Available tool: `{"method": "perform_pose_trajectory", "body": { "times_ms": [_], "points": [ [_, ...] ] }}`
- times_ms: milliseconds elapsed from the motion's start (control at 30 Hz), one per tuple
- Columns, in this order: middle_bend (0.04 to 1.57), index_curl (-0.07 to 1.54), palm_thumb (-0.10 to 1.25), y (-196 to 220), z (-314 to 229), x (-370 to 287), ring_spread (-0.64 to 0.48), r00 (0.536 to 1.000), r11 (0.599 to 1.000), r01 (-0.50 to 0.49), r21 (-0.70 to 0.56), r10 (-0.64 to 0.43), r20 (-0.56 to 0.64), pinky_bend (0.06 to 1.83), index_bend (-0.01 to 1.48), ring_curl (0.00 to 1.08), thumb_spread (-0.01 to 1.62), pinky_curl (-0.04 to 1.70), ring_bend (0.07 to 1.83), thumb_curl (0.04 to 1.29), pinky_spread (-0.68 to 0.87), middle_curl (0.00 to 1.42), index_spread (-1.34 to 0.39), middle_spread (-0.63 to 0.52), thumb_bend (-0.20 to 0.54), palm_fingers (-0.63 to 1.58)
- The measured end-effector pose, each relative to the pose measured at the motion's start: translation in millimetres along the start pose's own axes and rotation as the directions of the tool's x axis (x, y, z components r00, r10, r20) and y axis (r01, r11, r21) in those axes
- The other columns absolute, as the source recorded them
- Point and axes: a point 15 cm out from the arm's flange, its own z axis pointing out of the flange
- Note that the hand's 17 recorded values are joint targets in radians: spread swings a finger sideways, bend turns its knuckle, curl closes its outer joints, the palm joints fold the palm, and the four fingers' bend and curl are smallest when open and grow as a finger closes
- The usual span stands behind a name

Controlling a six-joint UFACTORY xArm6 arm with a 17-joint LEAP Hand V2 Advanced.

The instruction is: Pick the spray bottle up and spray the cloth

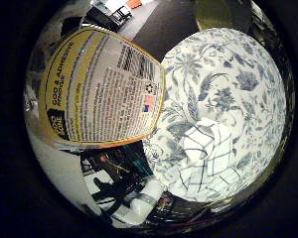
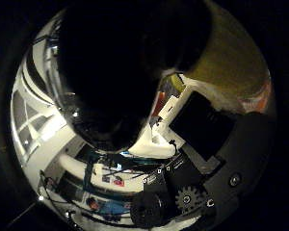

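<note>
The spray bottle (image 1: 102,87) fills much of the little finger side view, right against the palm; its yellow-edged back label with dense print faces the camera. In the thumb side view the same bottle is a dark mass (image 2: 115,72) with a yellow part (image 2: 231,62) beside it. My right hand (image 2: 192,144) has its white and black fingers curled in close beside the bottle. A white cloth with a dark check (image 1: 206,153) lies crumpled on a blue-and-white floral cover (image 1: 238,74), some way off from the bottle.
The floral cover lies over a round surface whose edge curves past the bottle. Dark floor (image 1: 169,25) lies beyond it, with a yellow-green object (image 1: 213,12) at the far rim. Shelving and equipment (image 2: 106,183) stand in the room behind.
</note>
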Motion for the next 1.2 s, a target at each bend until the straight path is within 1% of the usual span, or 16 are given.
{"method": "perform_pose_trajectory", "body": {
  "times_ms": [100,200,333,433,500,700,1200],
  "points": [
    [1.36,0.68,0.94,-8,10,19,-0.15,1.0,0.997,0.008,0.073,-0.008,-0.003,1.04,1.19,0.58,1.1,1.15,1.46,0.63,-0.23,0.59,-0.18,-0.06,-0.013,1.2],
    [1.36,0.69,0.94,-13,20,22,-0.15,0.999,0.987,0.0,0.158,-0.009,0.053,1.04,1.19,0.58,1.11,1.15,1.46,0.63,-0.23,0.59,-0.18,-0.06,-0.014,1.21],
    [1.36,0.69,0.94,-27,17,17,-0.15,0.992,0.963,-0.004,0.269,-0.031,0.124,1.04,1.19,0.58,1.12,1.14,1.46,0.62,-0.23,0.59,-0.17,-0.06,-0.014,1.2],
    [1.36,0.7,0.94,-33,19,24,-0.15,0.987,0.939,-0.031,0.343,-0.026,0.159,1.04,1.19,0.58,1.12,1.13,1.46,0.62,-0.23,0.6,-0.17,-0.07,-0.014,1.2],
    [1.36,0.7,0.94,-27,27,32,-0.15,0.983,0.933,-0.066,0.354,-0.001,0.185,1.04,1.19,0.58,1.12,1.13,1.46,0.62,-0.23,0.6,-0.17,-0.07,-0.014,1.2],
    [1.36,0.7,0.94,-16,25,58,-0.15,0.977,0.921,-0.138,0.365,0.065,0.204,1.05,1.19,0.58,1.12,1.12,1.46,0.61,-0.22,0.6,-0.17,-0.07,-0.014,1.2],
    [1.36,0.71,0.95,-13,31,64,-0.15,0.974,0.924,-0.155,0.351,0.084,0.209,1.05,1.18,0.58,1.11,1.12,1.46,0.61,-0.22,0.59,-0.17,-0.07,-0.013,1.2]
  ]
}}
